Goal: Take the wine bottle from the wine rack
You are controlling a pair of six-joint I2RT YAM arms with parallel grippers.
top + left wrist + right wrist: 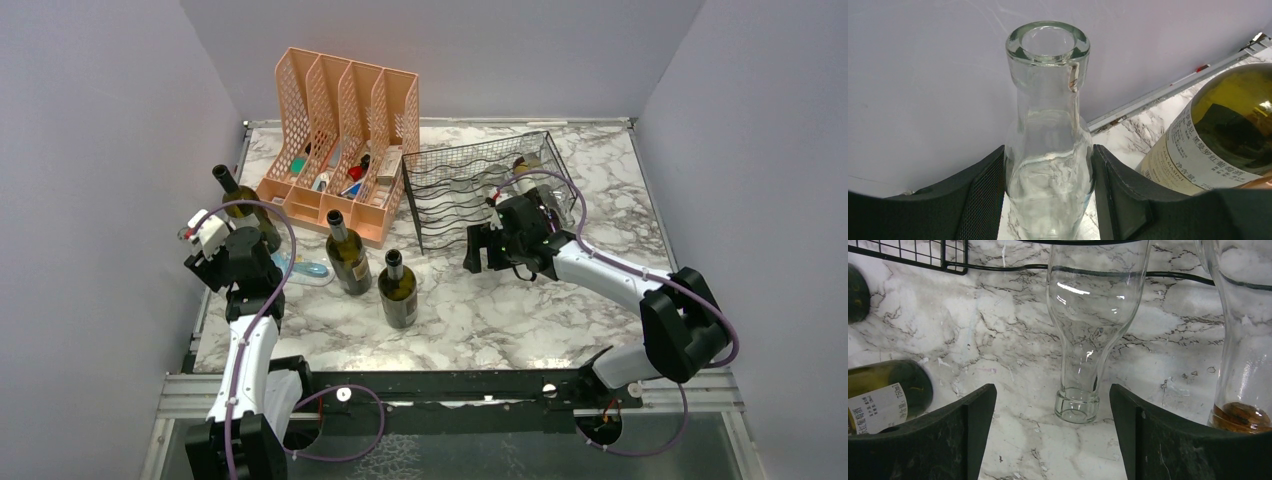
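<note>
The black wire wine rack (455,195) lies at the back, right of centre. In the right wrist view a clear glass wine bottle (1088,315) lies in the rack's wire (998,267), its mouth pointing at me. A second clear bottle (1248,340) with a cork lies to its right. My right gripper (482,250) is open at the rack's front edge, and its fingers (1052,392) stand wide either side of the bottle's mouth without touching it. My left gripper (208,240), at the far left, is shut (1048,165) on another clear glass bottle (1048,100) around its neck and shoulder.
A peach file organiser (340,140) holding small items stands left of the rack. Three green bottles stand on the marble: one by the left gripper (245,205) and two in the middle (347,255) (398,290). A bluish item (305,268) lies near the left arm. Grey walls enclose the table.
</note>
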